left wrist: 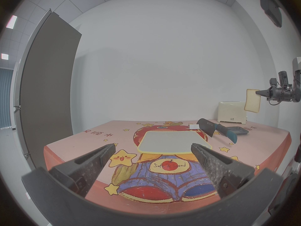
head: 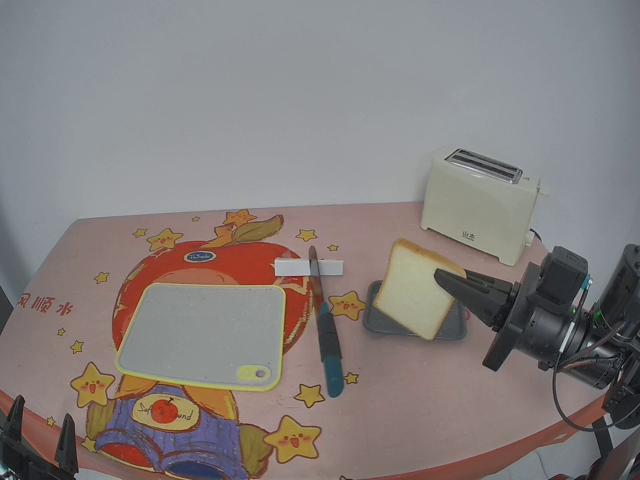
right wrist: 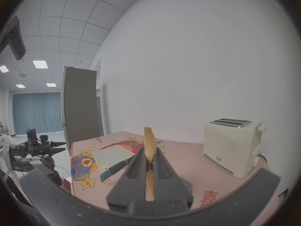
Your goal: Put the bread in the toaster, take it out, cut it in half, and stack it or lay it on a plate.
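My right gripper [head: 445,276] is shut on a slice of bread [head: 417,289] and holds it upright in the air above the small grey tray [head: 377,320]. From the right wrist the bread [right wrist: 149,145] shows edge-on between the fingers. The cream toaster [head: 479,203] stands behind it at the table's back right, its two slots empty on top. A knife [head: 327,331] with a teal handle lies between the tray and the grey cutting board [head: 203,326]. My left gripper [left wrist: 150,156] hangs open off the table's front left corner, holding nothing.
A small white block [head: 293,267] props the knife's tip behind the board. The table [head: 413,395] has a pink cartoon cover, with bare room in front of the tray and the toaster. A white wall runs behind the table.
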Controlling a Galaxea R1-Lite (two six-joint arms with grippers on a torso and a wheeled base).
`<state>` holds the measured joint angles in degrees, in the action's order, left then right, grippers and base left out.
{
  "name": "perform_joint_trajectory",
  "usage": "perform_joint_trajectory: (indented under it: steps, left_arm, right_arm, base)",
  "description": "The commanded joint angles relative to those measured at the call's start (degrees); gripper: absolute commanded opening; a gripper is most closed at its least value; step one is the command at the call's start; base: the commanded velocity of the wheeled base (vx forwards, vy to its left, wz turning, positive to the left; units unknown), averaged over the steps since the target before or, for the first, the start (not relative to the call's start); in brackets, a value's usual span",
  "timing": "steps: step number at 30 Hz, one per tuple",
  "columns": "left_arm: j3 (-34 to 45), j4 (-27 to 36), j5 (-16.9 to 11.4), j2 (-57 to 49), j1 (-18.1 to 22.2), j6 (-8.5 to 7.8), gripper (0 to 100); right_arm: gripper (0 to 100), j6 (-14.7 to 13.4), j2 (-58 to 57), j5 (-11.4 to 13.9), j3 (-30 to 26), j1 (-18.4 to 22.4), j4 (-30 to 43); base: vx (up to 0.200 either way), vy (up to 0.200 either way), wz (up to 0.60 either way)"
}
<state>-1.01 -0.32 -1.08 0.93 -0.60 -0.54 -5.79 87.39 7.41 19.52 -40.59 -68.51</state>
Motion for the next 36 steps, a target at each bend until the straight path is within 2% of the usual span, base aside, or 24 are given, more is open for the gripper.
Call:
perform_joint_trajectory:
  steps: [1,13,20,22,23,31,32,36]
  left_arm:
    - [1.01,-0.03,-0.06,-0.93,-0.02,0.01,100]
    - [1.01,-0.03,-0.06,-0.93,-0.02,0.01,100]
    - [1.01,-0.03,0.03,-0.93,-0.02,-0.08,100]
    - [1.01,-0.03,0.03,-0.93,-0.02,-0.08,100]
    - [1.01,-0.03,0.03,-0.93,-0.02,-0.08,100]
    - [1.01,-0.03,0.03,-0.93,-0.02,-0.08,100]
    - [1.01,-0.03,0.03,-0.93,-0.02,-0.08,100]
    - [1.01,-0.03,0.03,-0.93,-0.02,-0.08,100]
  right_arm:
    - [0,-0.1,-0.03,0.06,-0.18,-0.71,-0.04]
    - [0,-0.98,0.76,0.23,-0.88,-3.35,-0.04]
    - [0,-3.44,1.99,0.15,-0.88,-4.05,-0.04]
    - [0,-4.05,2.69,0.15,-0.88,-3.97,-0.13]
    - [0,-5.37,4.28,0.15,-0.8,-4.05,-0.57]
    - [0,-7.31,6.56,-0.03,-0.8,-6.51,-0.92]
    - [0,-8.62,7.53,-0.03,-0.27,-6.78,-1.01]
    - [0,-10.91,9.55,-0.12,1.14,-6.95,-1.19]
  base:
    - [0.0,0.2,0.0]
    - [0.0,0.2,0.0]
    - [0.0,0.2,0.0]
    - [0.0,0.0,0.0]
    - [0.0,0.0,0.0]
    - [0.0,0.0,0.0]
    - [0.0,0.0,0.0]
    - [0.0,0.0,0.0]
